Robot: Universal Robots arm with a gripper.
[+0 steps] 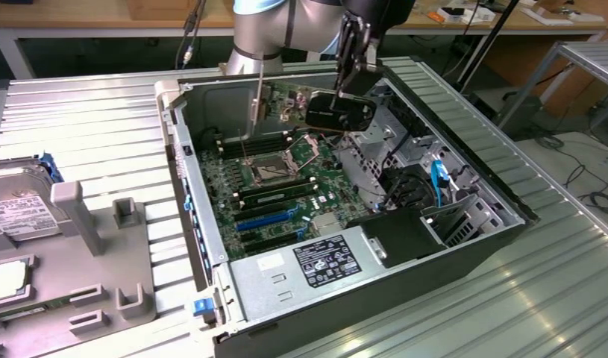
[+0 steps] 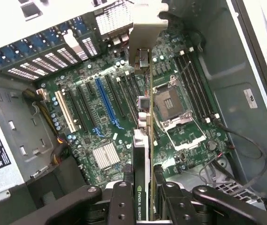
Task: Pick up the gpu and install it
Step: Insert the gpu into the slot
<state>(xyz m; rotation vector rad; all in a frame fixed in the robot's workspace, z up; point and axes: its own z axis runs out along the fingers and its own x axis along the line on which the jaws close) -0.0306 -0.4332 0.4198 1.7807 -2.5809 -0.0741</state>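
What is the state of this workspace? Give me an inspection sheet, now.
Surface: ribbed silver metal table, carrying an open black computer case.
Job's things: thin black-and-green gpu card with silver bracket, held above the green motherboard, not seated.
Clutter: silver hard drive with white label by a grey plastic fixture.
Gripper: gripper shut on the gpu card.
Cables: blue cable inside the case; black cables on the floor.
Surroundings: wooden bench behind.

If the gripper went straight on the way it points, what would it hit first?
Likely the motherboard, by the expansion slots, with the held gpu touching before the gripper; depth is unclear.
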